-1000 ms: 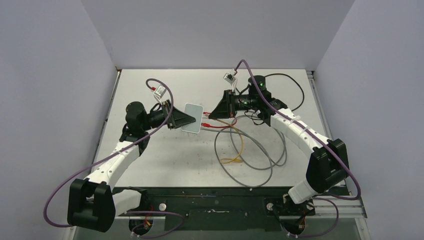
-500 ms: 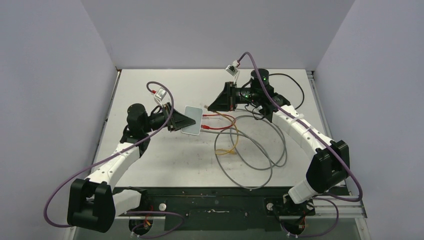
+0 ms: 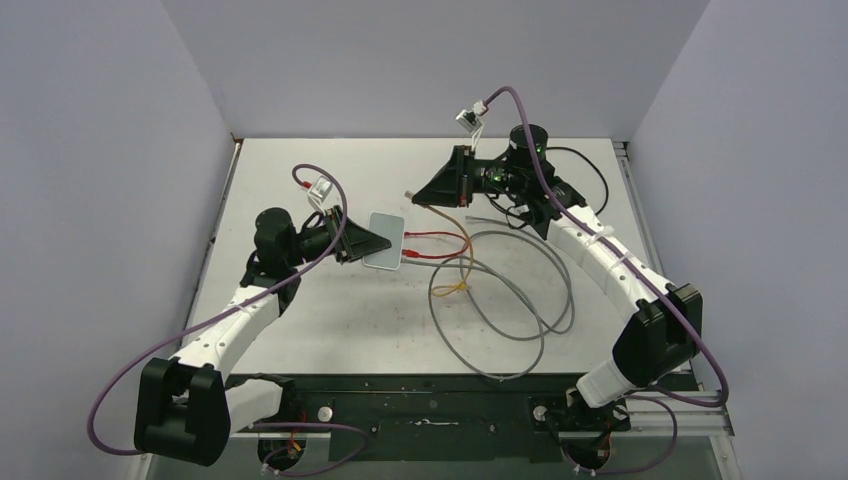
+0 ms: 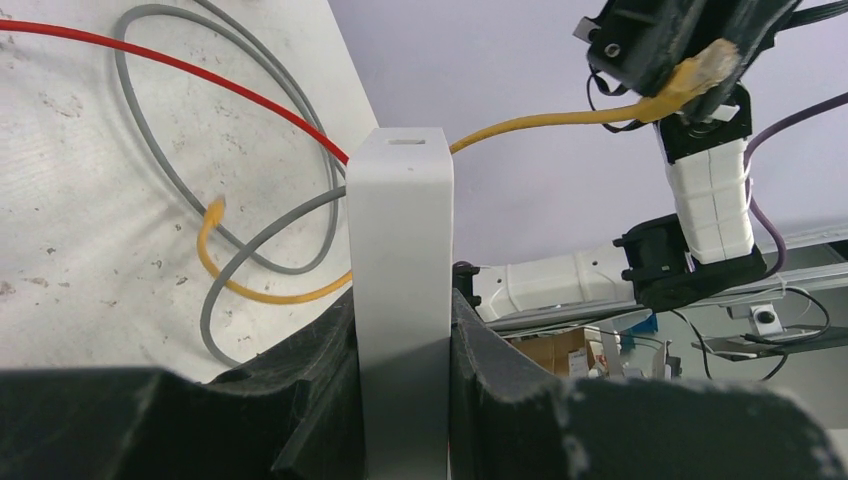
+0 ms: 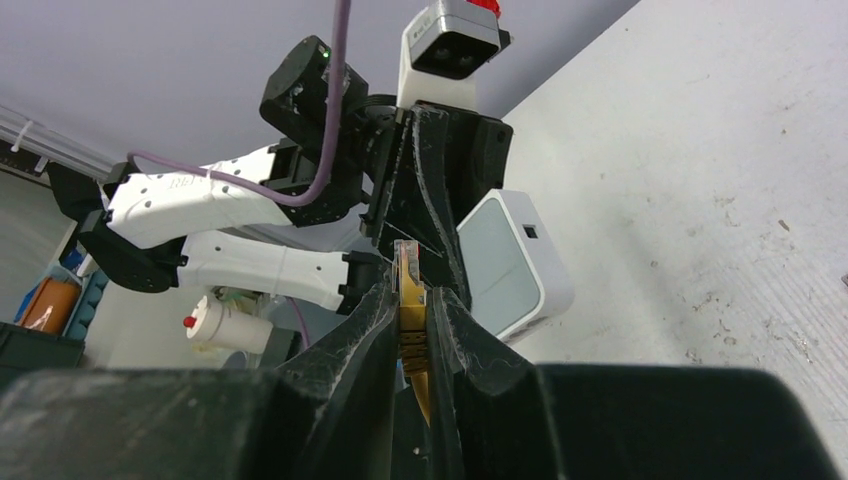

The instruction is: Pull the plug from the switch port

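Top: left gripper clamps the switch box, centre-left; right gripper pinches the yellow plug, clear of it, nearer the table's far edge. Left wrist: box wedged in its jaws. Right wrist: plug seems light, rigid; hold its body.

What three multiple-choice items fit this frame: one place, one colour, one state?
1. The left gripper is? A open B shut on the box C shut on nothing
2. Where is the yellow plug? A in the box's socket B in the right gripper, clear of the box C lying loose
3. Cables meeting the box's edge are? A blue B green C red
Key: 1 B, it pinches the box's sides; 2 B, the gripped plug is held away from the box; 3 C, red cables run into its edge.
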You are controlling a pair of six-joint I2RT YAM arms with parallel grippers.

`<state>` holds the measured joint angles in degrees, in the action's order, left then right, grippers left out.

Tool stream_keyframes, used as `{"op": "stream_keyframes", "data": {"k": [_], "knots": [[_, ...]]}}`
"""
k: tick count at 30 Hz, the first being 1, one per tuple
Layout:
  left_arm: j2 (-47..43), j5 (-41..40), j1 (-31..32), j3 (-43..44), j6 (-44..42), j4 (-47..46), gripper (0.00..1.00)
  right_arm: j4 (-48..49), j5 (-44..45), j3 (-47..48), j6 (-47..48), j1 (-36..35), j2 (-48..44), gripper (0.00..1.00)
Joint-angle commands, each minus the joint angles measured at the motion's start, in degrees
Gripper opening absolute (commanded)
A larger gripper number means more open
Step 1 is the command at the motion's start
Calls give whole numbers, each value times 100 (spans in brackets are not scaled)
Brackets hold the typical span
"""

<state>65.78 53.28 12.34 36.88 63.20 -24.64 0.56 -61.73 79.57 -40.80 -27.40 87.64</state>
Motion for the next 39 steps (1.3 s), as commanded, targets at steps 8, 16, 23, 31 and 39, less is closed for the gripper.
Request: {"op": "stream_keyframes", "data": {"k": [8, 16, 23, 31, 39], "knots": [[95, -163, 42, 62, -78, -212, 0, 549, 39, 811, -394, 30, -241, 5], [137, -178, 49, 69, -88, -218, 0, 820, -27, 972, -737, 49, -137, 5], [193, -199, 56, 61, -88, -249, 0, 1234, -14, 959, -1238, 166, -104, 5], [226, -204, 98, 107, -102, -255, 0, 2460, -40, 730, -2338, 312, -71, 5], [294, -291, 188, 212, -150, -212, 0, 3534, 64, 593, -3403, 327, 52, 5]]}}
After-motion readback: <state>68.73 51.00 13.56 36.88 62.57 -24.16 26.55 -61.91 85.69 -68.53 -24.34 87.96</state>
